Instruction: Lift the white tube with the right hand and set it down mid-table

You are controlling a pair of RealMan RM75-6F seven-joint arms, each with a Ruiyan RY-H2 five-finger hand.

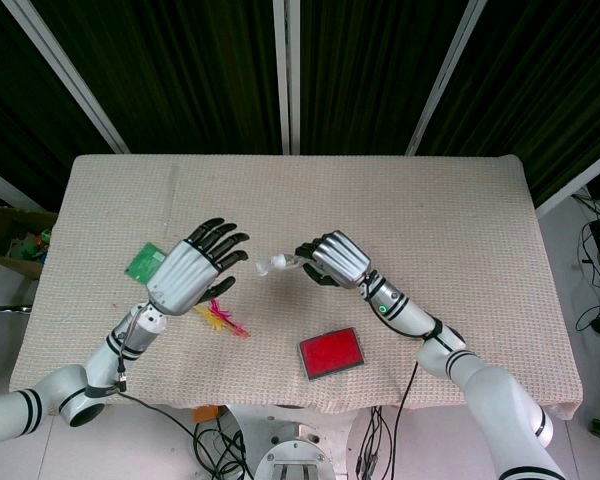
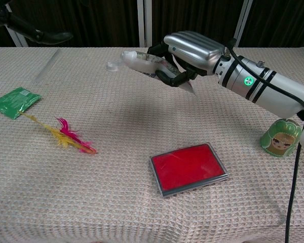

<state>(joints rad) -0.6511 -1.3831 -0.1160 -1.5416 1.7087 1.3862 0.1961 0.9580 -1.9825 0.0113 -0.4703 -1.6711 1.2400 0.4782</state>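
The white tube (image 2: 142, 63) hangs in the air above the table's middle, lying nearly level with its cap end pointing to the left. My right hand (image 2: 187, 55) grips its rear half, palm down. From the head view the tube (image 1: 278, 264) pokes out left of the right hand (image 1: 338, 258). My left hand (image 1: 190, 268) hovers left of the tube with fingers spread, holding nothing, a short gap from the cap. In the chest view only its dark fingertips (image 2: 45, 37) show at the top left.
A red flat case (image 2: 188, 167) lies near the front middle. A green packet (image 2: 15, 102) and a pink-yellow feather (image 2: 66, 134) lie on the left. A small green doll figure (image 2: 280, 137) stands at the right. The cloth-covered table (image 2: 116, 202) spans both views.
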